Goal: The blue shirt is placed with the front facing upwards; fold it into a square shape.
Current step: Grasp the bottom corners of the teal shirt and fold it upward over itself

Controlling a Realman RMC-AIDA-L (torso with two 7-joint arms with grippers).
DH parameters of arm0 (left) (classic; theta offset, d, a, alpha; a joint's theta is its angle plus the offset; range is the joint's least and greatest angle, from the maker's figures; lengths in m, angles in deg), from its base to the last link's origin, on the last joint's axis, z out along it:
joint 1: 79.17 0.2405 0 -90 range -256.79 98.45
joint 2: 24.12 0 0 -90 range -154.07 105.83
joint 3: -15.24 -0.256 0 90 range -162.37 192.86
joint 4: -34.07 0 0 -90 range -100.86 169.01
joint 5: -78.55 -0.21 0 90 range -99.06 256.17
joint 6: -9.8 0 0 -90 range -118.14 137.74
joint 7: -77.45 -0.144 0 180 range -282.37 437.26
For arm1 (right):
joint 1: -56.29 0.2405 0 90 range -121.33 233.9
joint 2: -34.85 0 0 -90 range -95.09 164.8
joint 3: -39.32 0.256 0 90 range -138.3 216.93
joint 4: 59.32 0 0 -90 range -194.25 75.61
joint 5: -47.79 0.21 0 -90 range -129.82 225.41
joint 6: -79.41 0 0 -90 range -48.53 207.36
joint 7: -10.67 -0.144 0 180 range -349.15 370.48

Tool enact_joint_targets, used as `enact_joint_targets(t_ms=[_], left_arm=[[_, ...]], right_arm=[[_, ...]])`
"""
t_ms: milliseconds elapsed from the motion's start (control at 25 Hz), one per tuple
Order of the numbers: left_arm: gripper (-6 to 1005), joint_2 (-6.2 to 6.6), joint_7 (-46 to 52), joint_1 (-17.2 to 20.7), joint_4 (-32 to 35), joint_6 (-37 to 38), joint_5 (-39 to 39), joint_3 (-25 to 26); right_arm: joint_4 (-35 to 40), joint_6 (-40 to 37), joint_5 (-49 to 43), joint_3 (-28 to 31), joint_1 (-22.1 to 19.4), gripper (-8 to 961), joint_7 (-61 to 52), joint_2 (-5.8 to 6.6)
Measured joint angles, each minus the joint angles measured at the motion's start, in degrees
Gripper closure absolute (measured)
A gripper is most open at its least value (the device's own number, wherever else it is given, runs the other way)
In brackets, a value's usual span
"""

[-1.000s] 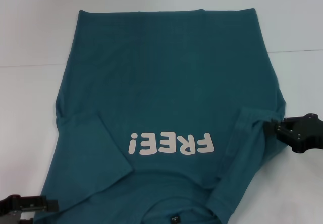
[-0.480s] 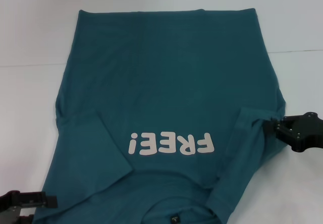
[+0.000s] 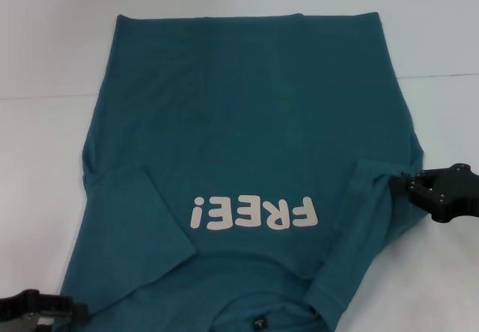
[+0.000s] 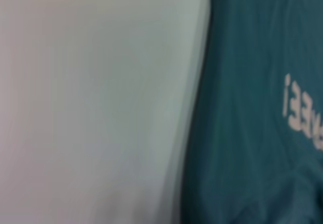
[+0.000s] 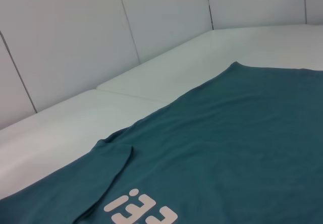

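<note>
The blue shirt (image 3: 247, 123) lies flat on the white table with its front up, the white "FREE!" lettering (image 3: 254, 214) reading upside down from my head. Both short sleeves are folded inward over the body. My right gripper (image 3: 410, 179) is at the shirt's right edge, its tip touching the outer corner of the folded right sleeve (image 3: 359, 227). My left gripper (image 3: 66, 308) sits low at the near left corner, beside the shirt's left edge and partly out of view. The left wrist view shows the shirt (image 4: 252, 133) edge against the table; the right wrist view looks across the shirt (image 5: 227, 133).
The white table (image 3: 45, 48) surrounds the shirt on the left, far and right sides. A seam in the tabletop (image 3: 45, 95) runs out from the shirt's left side. White wall panels (image 5: 75, 42) stand behind the table.
My left gripper has dropped lower toward the near edge of the head view. My right gripper has barely moved, and the shirt lies as before.
</note>
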Motion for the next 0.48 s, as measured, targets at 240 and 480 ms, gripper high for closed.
enact_joint_targets(t_ms=[240, 480], left_arm=[[477, -0.22, 1.2, -0.7, 0.0, -2.1, 0.0, -3.1], [656, -0.01, 1.2, -1.1, -0.1, -2.5, 0.0, -2.8]], right_arm=[[-1.6, 0.0, 0.0, 0.0, 0.5, 918, 0.1, 0.64], [-1.8, 0.1, 0.0, 0.2, 0.5, 919, 0.1, 0.78]])
